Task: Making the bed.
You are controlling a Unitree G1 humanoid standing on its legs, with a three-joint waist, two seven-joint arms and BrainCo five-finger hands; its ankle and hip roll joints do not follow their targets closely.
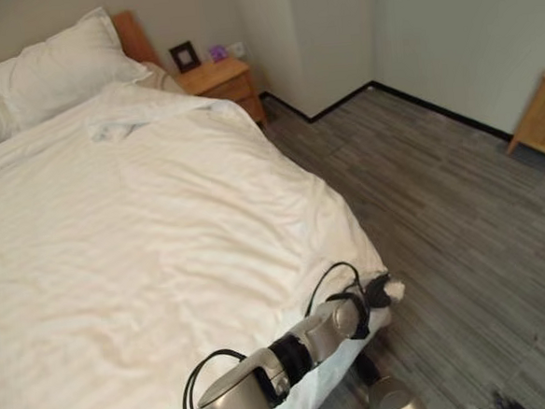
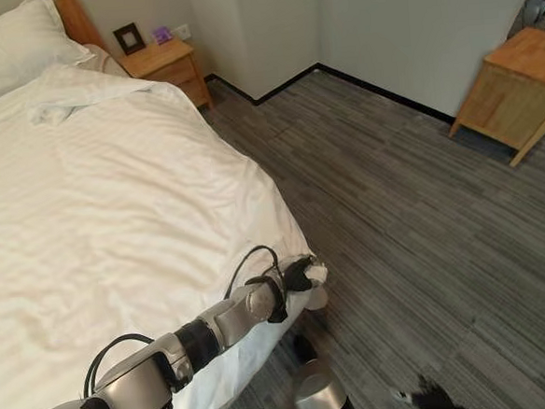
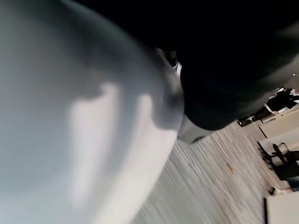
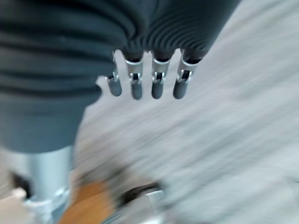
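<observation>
My left hand pinches the white duvet at the bed's 5 o'clock corner; right hand fingers hang relaxed. Nightstand at 12 o'clock, cabinet at 2.

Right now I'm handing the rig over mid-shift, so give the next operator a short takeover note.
Left hand: at the bed's foot corner, shut on the duvet edge, white cloth bunched in its fingers.
Right hand: hanging over the floor, fingers relaxed, holding nothing.
Done: duvet covers most of the bed, fairly smooth in the middle; pillows at the head.
Left: a bunched fold near the pillows needs flattening; the foot corner needs pulling square before release.
</observation>
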